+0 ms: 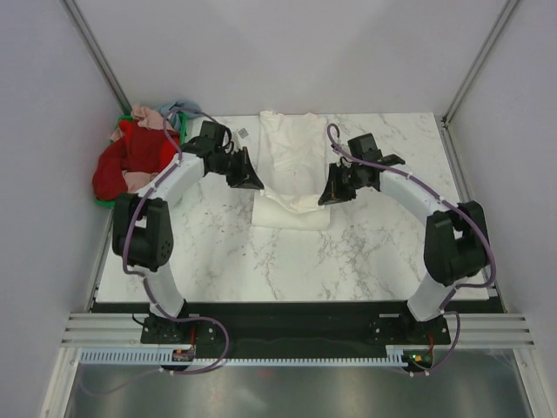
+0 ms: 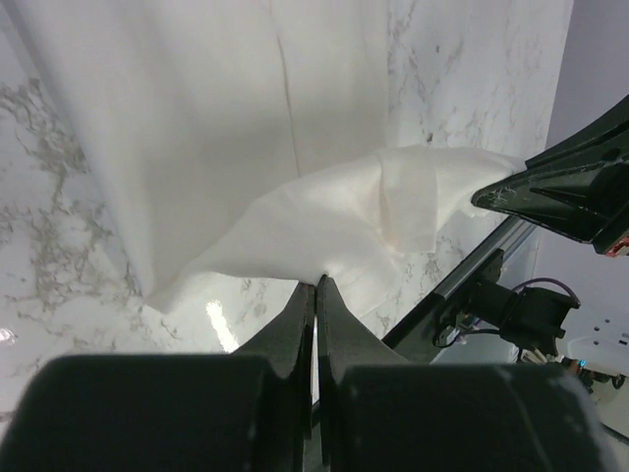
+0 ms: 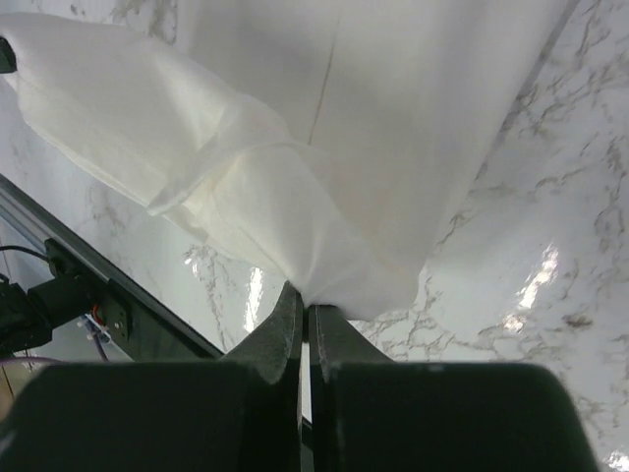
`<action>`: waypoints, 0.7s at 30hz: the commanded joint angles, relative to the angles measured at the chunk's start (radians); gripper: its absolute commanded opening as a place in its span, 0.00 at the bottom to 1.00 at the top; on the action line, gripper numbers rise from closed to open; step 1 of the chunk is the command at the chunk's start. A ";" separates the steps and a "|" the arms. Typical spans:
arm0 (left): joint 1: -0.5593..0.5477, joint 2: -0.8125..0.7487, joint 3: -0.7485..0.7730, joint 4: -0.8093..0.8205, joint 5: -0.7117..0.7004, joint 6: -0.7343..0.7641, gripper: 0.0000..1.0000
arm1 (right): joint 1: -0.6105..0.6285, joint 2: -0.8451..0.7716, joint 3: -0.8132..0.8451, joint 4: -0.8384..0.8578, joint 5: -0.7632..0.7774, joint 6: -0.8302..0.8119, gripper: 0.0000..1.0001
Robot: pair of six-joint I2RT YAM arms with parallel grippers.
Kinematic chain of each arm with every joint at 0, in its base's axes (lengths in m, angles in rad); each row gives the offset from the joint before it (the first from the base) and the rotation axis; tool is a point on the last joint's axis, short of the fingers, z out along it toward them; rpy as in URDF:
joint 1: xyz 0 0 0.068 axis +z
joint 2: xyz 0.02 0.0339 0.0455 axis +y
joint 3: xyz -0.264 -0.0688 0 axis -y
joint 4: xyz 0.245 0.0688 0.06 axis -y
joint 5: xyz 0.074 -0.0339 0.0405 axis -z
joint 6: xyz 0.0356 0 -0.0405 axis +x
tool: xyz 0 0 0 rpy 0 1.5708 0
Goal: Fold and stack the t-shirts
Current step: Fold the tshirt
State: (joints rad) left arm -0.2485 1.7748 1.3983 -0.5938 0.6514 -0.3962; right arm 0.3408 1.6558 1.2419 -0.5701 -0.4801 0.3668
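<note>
A cream-white t-shirt lies lengthwise down the middle of the marble table, its near end bunched up. My left gripper is shut on the shirt's left edge; in the left wrist view the cloth rises from the tips of that gripper. At the shirt's right edge my right gripper is shut on the fabric, which in the right wrist view gathers into that gripper's tips. The held cloth is lifted slightly off the table. More t-shirts, red, pink and pale blue, lie heaped at the far left.
The heap of shirts rests in a green crate at the table's far left corner. Grey walls with metal posts close in the table on three sides. A black rail runs along the near edge by the arm bases.
</note>
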 commanded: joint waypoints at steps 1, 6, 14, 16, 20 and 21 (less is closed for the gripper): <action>0.005 0.087 0.125 0.003 -0.039 0.071 0.02 | -0.026 0.097 0.115 0.027 0.000 -0.060 0.00; 0.003 0.190 0.224 0.003 -0.073 0.105 0.02 | -0.059 0.257 0.252 0.024 -0.005 -0.095 0.00; 0.005 0.317 0.327 0.003 -0.136 0.112 0.02 | -0.069 0.430 0.422 0.021 0.017 -0.141 0.00; 0.003 0.322 0.327 -0.003 -0.163 0.109 0.02 | -0.069 0.459 0.444 0.021 0.017 -0.146 0.00; 0.003 0.344 0.335 0.000 -0.177 0.111 0.02 | -0.068 0.487 0.479 0.021 0.021 -0.147 0.00; 0.003 0.345 0.338 0.002 -0.182 0.112 0.02 | -0.068 0.486 0.478 0.021 0.024 -0.147 0.01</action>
State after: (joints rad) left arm -0.2481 2.1075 1.6886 -0.5999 0.5049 -0.3267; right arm 0.2733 2.1384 1.6695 -0.5613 -0.4644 0.2436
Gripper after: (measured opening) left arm 0.030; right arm 0.018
